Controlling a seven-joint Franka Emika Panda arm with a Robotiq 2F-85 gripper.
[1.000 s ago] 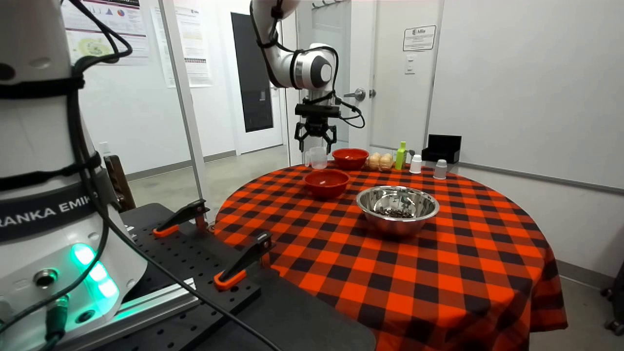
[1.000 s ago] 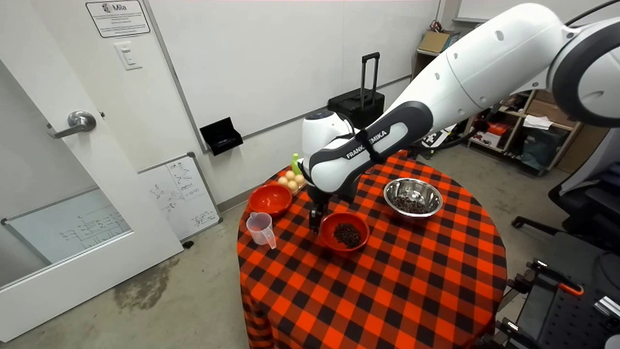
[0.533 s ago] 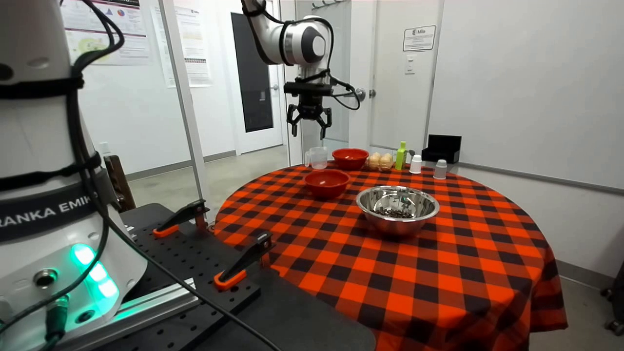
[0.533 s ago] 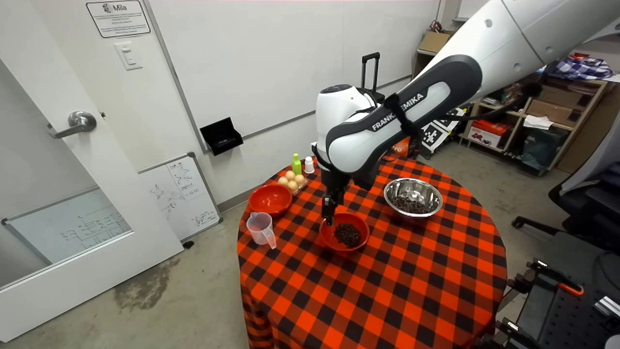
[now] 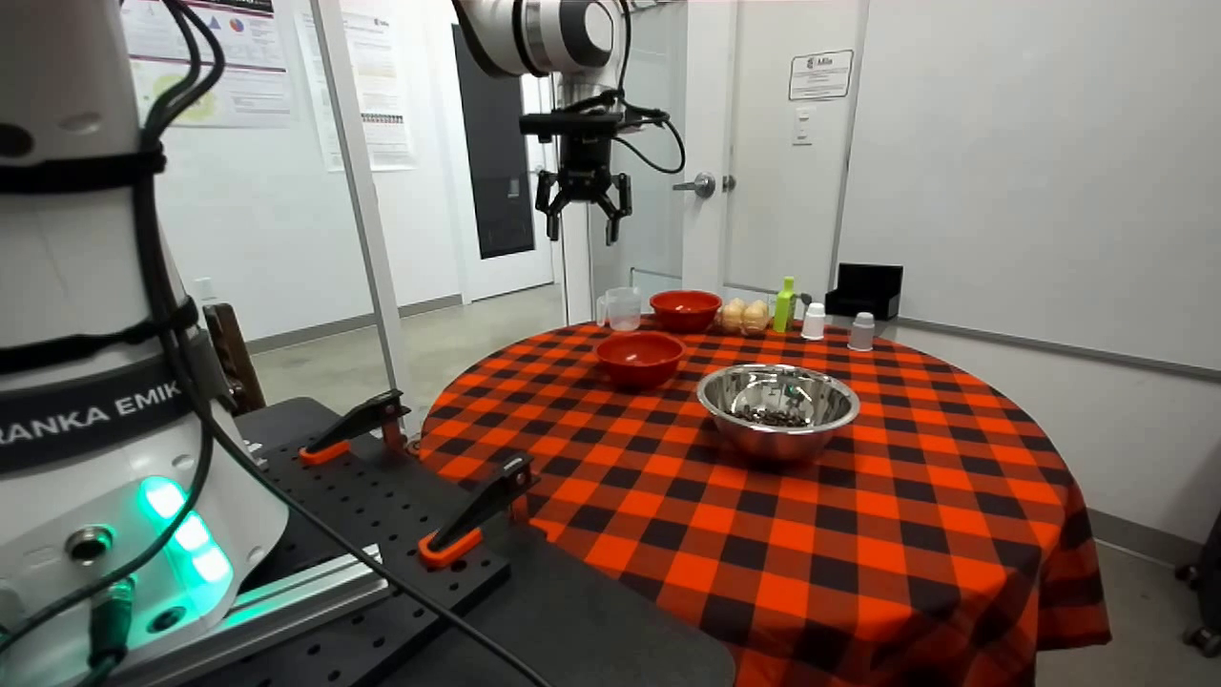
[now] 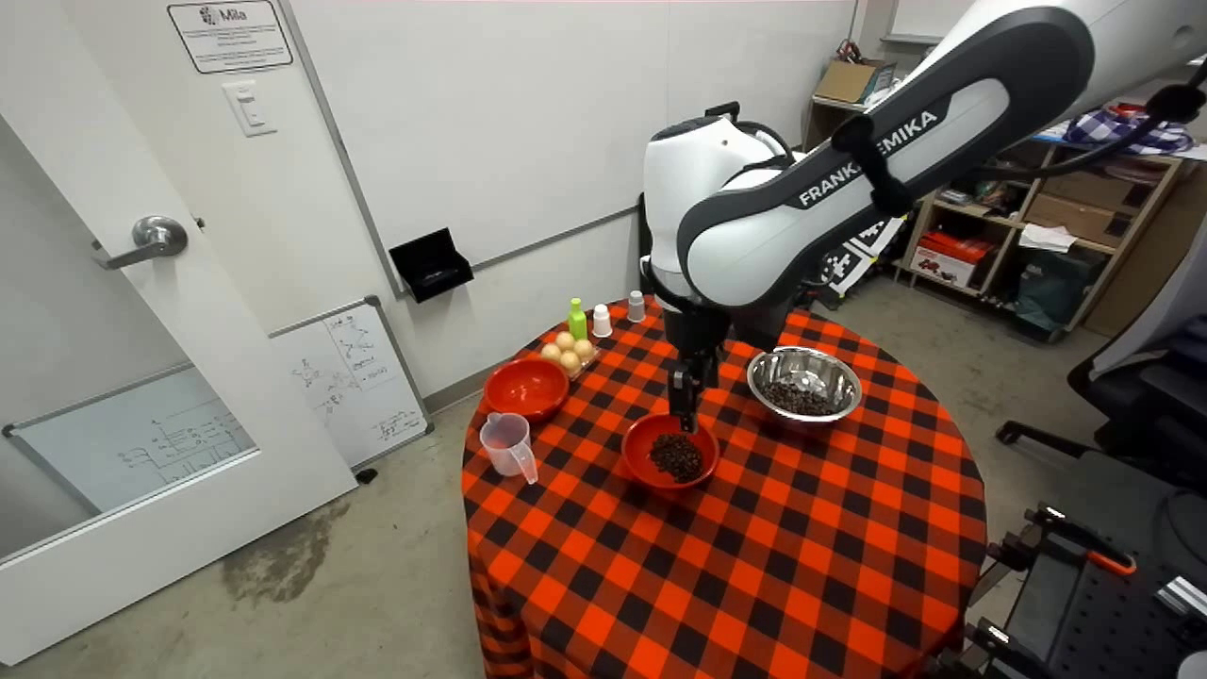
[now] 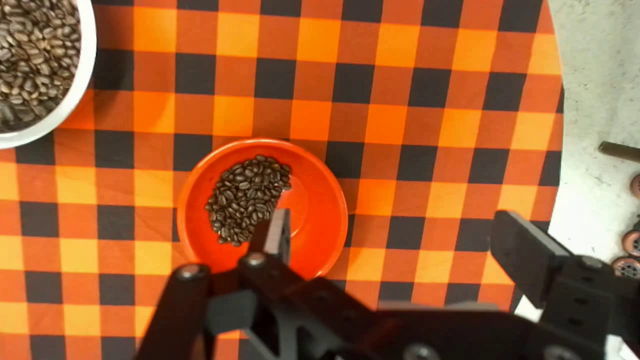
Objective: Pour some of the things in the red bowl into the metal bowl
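Observation:
The red bowl (image 5: 639, 372) stands upright on the checked tablecloth with dark coffee beans inside; it shows in an exterior view (image 6: 645, 443) and in the wrist view (image 7: 320, 215). The metal bowl (image 5: 777, 444) also holds beans, and shows in an exterior view (image 6: 818, 364) and at the upper left of the wrist view (image 7: 89, 55), partly cut off. My gripper (image 5: 583, 236) is open and empty, well above the table. In the wrist view the gripper (image 7: 391, 217) has one finger over the red bowl's inside and the other over the cloth to its right.
A second red bowl (image 6: 526, 389), a clear measuring cup (image 6: 507, 443), eggs (image 6: 569, 352), a green bottle (image 6: 577, 319), a white cup (image 6: 602, 321) and a grey cup (image 6: 636, 306) stand along the table's far edge. Clamps (image 5: 486, 506) sit on the robot's mount.
The arm has risen from low beside the red bowl and drawn back, leftward in an exterior view. The fingers have stayed open. The bowls have not moved.

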